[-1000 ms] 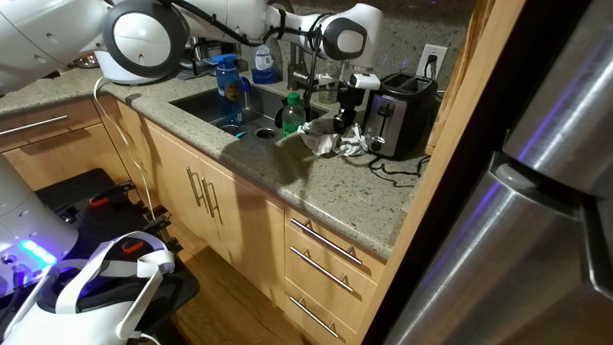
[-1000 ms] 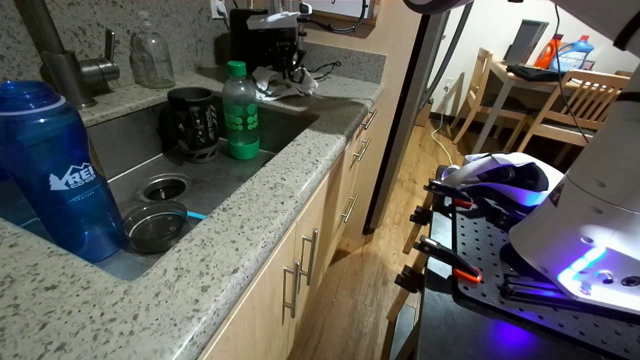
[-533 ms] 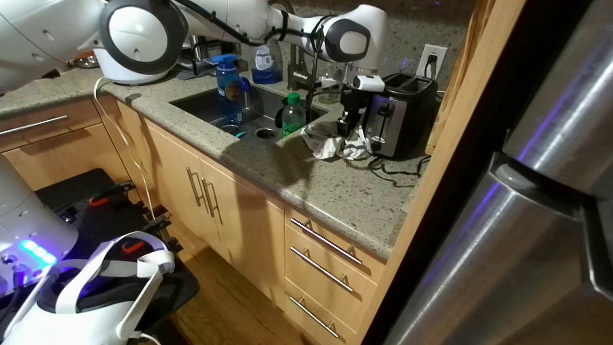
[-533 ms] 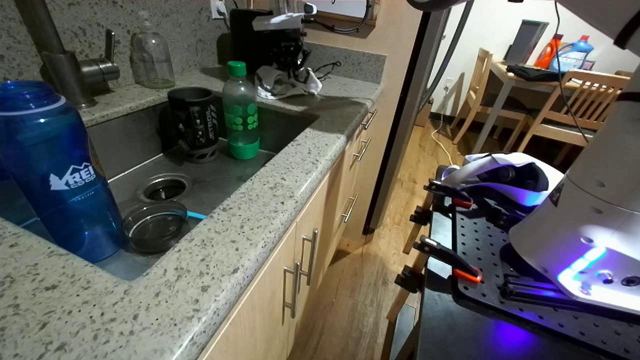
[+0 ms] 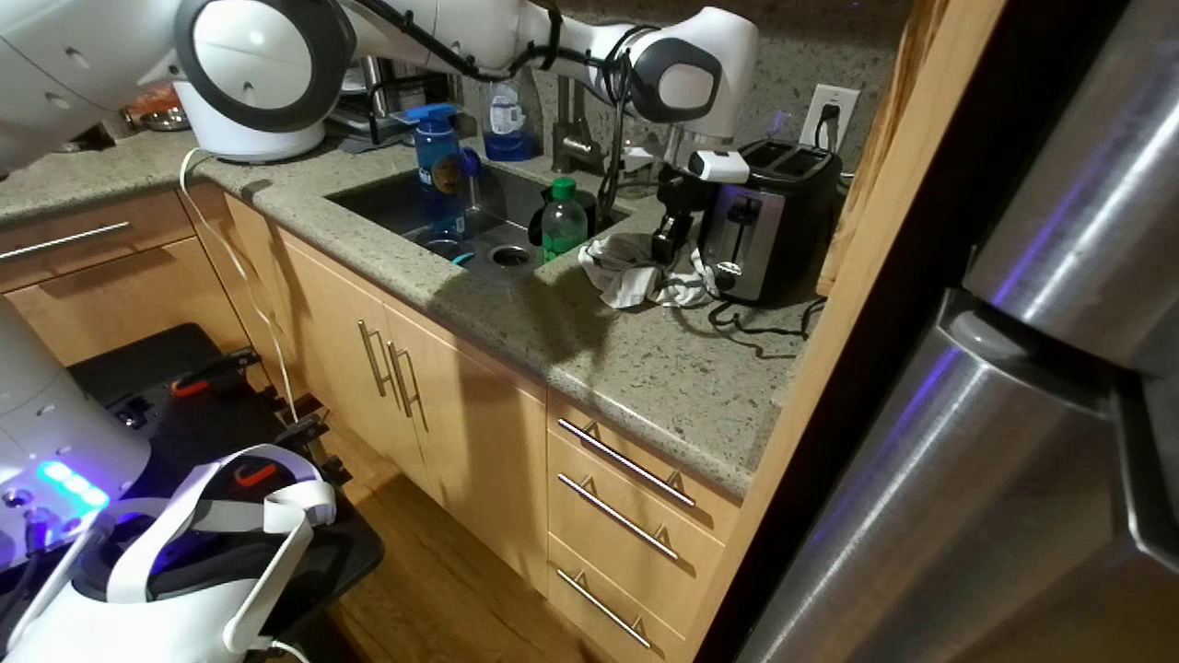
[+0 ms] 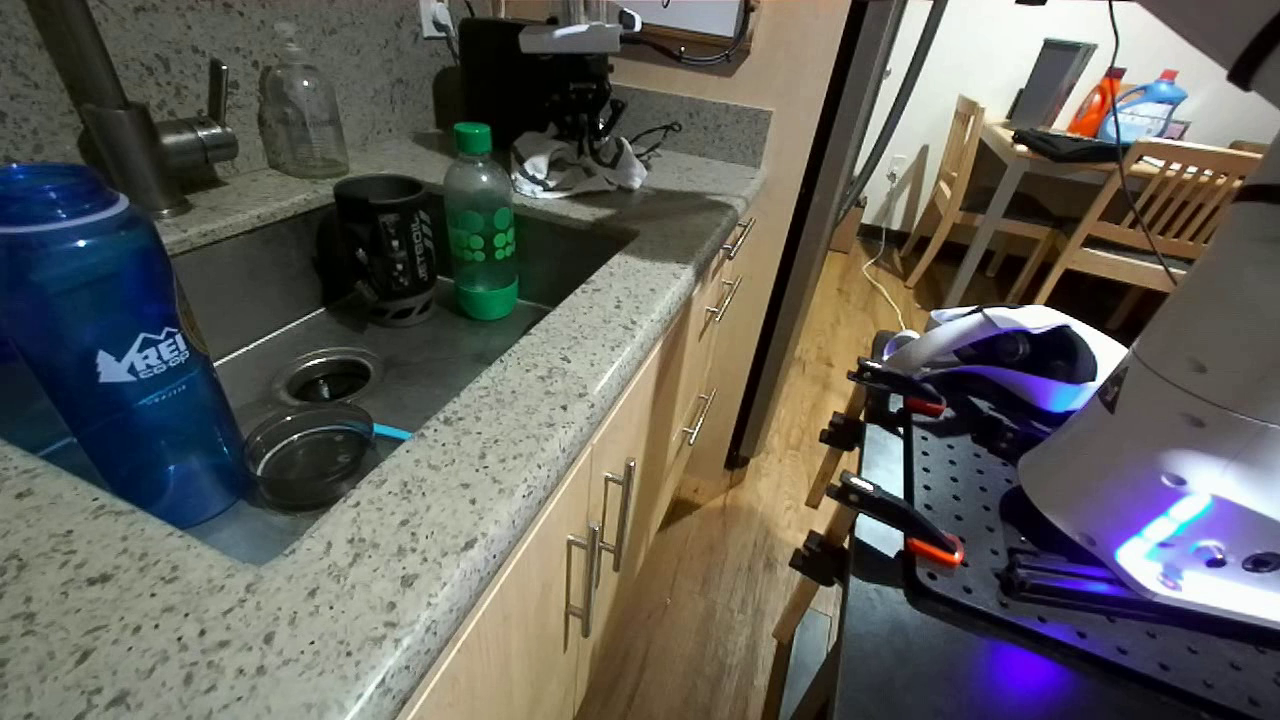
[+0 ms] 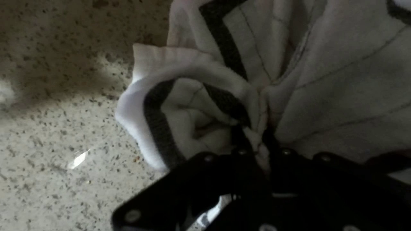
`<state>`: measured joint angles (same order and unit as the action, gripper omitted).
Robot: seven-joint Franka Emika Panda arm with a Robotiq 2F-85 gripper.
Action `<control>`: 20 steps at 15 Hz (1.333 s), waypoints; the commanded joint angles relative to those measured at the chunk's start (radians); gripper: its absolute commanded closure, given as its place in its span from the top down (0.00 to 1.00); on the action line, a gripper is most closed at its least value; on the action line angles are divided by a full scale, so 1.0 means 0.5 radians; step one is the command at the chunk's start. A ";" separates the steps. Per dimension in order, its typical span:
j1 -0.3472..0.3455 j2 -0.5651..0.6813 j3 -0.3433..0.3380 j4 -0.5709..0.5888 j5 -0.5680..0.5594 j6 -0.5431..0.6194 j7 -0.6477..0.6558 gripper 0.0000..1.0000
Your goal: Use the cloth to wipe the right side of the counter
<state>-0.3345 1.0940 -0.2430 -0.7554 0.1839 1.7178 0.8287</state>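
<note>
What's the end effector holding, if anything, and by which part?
The end effector grips the cloth by a gathered fold; the rest fans out loosely.

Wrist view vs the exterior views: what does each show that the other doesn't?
Only the wrist view: close up, bunched folds of the cloth pinched in the tool.
Only the exterior views: the sink, the green-capped bottle standing in it, and the toaster.
Shared: the cloth, the tool and part of the speckled counter.
</note>
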 commanded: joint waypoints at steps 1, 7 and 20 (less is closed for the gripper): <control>0.005 0.021 -0.004 0.026 -0.007 -0.017 0.012 0.03; -0.024 0.111 -0.028 0.060 -0.027 -0.025 0.027 0.03; -0.056 0.196 -0.055 0.050 -0.058 -0.191 0.008 0.03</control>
<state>-0.3362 1.1115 -0.2563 -0.7266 0.1705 1.6496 0.8319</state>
